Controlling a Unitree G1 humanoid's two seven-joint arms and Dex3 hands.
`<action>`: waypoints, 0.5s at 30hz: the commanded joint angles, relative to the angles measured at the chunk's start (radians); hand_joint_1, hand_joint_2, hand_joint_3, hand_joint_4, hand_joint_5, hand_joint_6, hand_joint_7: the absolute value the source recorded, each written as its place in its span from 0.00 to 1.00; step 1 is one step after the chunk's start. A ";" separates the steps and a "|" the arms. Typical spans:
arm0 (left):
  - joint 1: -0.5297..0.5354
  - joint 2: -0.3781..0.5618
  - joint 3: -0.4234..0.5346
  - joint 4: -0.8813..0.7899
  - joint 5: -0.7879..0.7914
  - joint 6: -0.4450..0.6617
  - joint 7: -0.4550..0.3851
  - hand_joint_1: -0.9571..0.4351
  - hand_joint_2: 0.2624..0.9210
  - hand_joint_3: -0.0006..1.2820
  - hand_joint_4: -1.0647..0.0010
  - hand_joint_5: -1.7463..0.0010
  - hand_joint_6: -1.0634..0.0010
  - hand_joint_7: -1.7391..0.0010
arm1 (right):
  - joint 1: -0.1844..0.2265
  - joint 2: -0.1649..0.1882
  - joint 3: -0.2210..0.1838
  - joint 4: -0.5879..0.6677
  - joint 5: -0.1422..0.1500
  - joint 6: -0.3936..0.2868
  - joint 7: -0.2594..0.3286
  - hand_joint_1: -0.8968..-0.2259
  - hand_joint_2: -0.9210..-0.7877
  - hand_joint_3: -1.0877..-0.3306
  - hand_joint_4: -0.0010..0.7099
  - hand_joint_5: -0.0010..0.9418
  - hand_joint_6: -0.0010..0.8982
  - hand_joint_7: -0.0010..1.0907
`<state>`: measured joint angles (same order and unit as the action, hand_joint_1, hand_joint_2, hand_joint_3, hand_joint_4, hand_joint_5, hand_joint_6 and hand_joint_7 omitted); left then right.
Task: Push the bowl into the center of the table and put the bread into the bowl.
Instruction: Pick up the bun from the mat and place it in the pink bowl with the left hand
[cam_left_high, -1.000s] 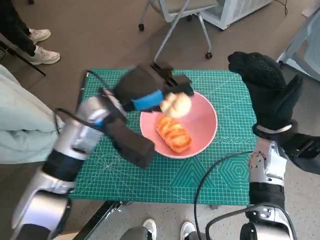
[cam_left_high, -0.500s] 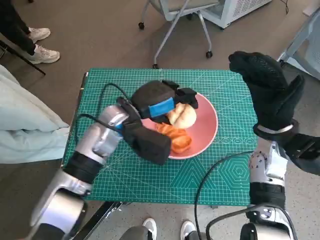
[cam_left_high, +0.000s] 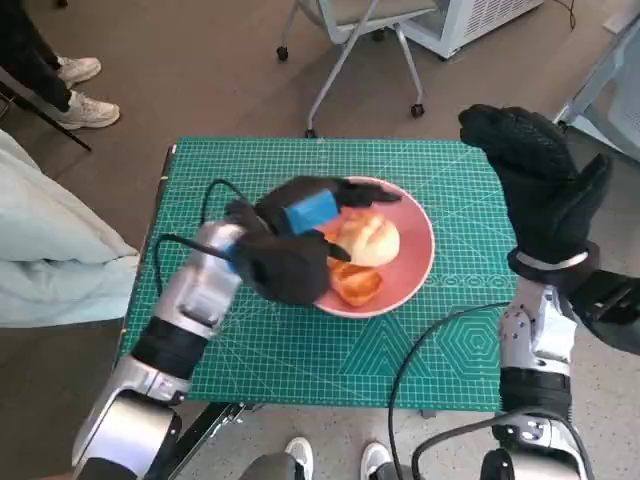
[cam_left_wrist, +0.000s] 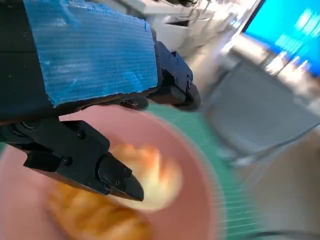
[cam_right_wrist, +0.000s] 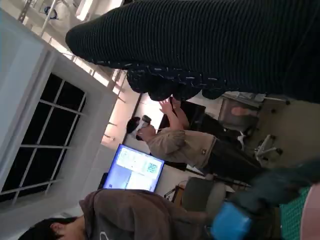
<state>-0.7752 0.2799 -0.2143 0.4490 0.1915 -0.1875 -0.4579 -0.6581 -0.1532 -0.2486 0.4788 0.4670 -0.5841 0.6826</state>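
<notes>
Left hand (cam_left_high: 310, 215) hovers over our pink bowl (cam_left_high: 415, 262), the round bread (cam_left_high: 368, 240) just under its fingers; seemingly let go. Wrist view, blurred: bread (cam_left_wrist: 145, 170) beneath the fingertips. Right hand (cam_left_high: 535, 185) hangs raised, fingers spread, farther off.

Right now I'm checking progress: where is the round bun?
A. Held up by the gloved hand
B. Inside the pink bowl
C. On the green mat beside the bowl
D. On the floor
B: the round bun lies in the pink bowl, beside the other bread.
</notes>
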 joint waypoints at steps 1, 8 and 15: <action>0.034 -0.026 0.096 -0.028 -0.165 -0.004 -0.053 0.46 0.95 0.00 0.95 1.00 0.79 1.00 | 0.022 0.007 0.008 -0.009 -0.010 0.008 -0.012 0.35 0.00 0.46 0.23 0.00 0.15 0.27; 0.106 -0.064 0.199 -0.166 -0.349 0.070 -0.056 0.38 0.99 0.04 0.98 1.00 0.84 1.00 | 0.013 0.011 0.018 -0.006 -0.018 -0.005 -0.018 0.35 0.00 0.45 0.23 0.00 0.14 0.27; 0.161 -0.096 0.259 -0.278 -0.436 0.069 -0.017 0.28 1.00 0.18 0.97 1.00 0.86 1.00 | 0.002 0.006 0.028 -0.010 -0.025 -0.011 -0.022 0.36 0.00 0.44 0.23 0.00 0.13 0.28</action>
<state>-0.6382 0.2027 0.0149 0.2144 -0.2026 -0.1231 -0.4900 -0.6605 -0.1483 -0.2290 0.4700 0.4627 -0.5940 0.6674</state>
